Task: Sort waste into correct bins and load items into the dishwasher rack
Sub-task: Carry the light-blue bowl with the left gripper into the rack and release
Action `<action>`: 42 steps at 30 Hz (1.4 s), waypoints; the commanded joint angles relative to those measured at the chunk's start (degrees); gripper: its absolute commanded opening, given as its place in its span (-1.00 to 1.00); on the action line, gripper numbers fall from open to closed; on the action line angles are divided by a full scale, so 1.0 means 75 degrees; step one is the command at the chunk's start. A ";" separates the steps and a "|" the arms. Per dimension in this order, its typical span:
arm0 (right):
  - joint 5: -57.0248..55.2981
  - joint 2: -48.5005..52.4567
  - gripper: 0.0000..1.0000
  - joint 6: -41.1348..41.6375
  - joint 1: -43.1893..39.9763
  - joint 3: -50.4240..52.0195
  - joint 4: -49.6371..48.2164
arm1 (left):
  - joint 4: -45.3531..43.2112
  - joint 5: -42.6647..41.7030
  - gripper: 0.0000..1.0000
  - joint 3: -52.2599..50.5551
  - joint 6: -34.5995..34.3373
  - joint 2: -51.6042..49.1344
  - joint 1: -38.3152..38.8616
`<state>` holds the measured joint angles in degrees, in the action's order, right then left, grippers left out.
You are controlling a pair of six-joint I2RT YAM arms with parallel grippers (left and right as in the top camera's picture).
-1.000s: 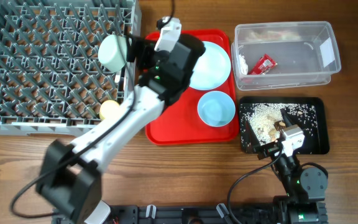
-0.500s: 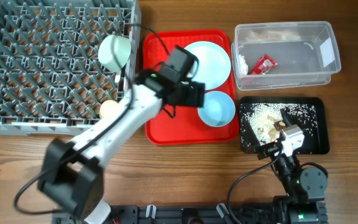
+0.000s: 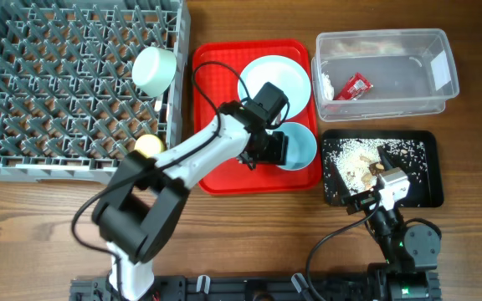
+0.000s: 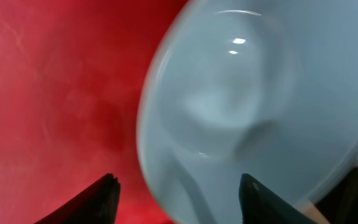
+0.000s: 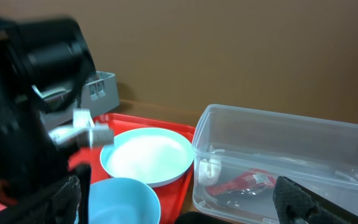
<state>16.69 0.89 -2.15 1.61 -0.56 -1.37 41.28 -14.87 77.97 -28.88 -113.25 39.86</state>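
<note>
The left end effector (image 3: 268,150) is seen low over a red rectangular plastic serving tray (image 3: 216,171), at the rim of a small pale blue-green bowl (image 3: 299,144) standing on the tray's near right part. In the left wrist view the fingers (image 4: 104,198) are spread, one outside the bowl over the red tray and one over its inside. Red is visible between the outer finger and the rim, so nothing is pinched.

A pale blue round plate (image 3: 287,79) is set on the same tray, behind the bowl.

A second pale blue-green bowl (image 3: 153,69) and a small yellow cup (image 3: 147,146) are held in the large square grey plastic dishwasher rack (image 3: 65,84), both by its right wall.

A crumpled red wrapper (image 3: 356,86) is lying in the clear rectangular plastic tub (image 3: 429,50). Beige-white food crumbs (image 3: 350,155) are scattered in the shallow black rectangular tray (image 3: 421,188).

The right end effector (image 3: 365,170) is parked over the black tray, spread wide, nothing gripped.

Everything is on a wooden table (image 3: 23,217).
</note>
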 commanded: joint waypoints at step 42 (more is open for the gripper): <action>0.0119 -0.0082 1.00 0.0087 -0.0041 0.0035 -0.0035 | 0.2503 1.1975 -0.92 0.1883 0.0638 0.1725 -0.2908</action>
<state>16.69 0.89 -2.15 1.61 -0.54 -1.37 64.77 70.46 92.18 -31.92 -99.90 19.68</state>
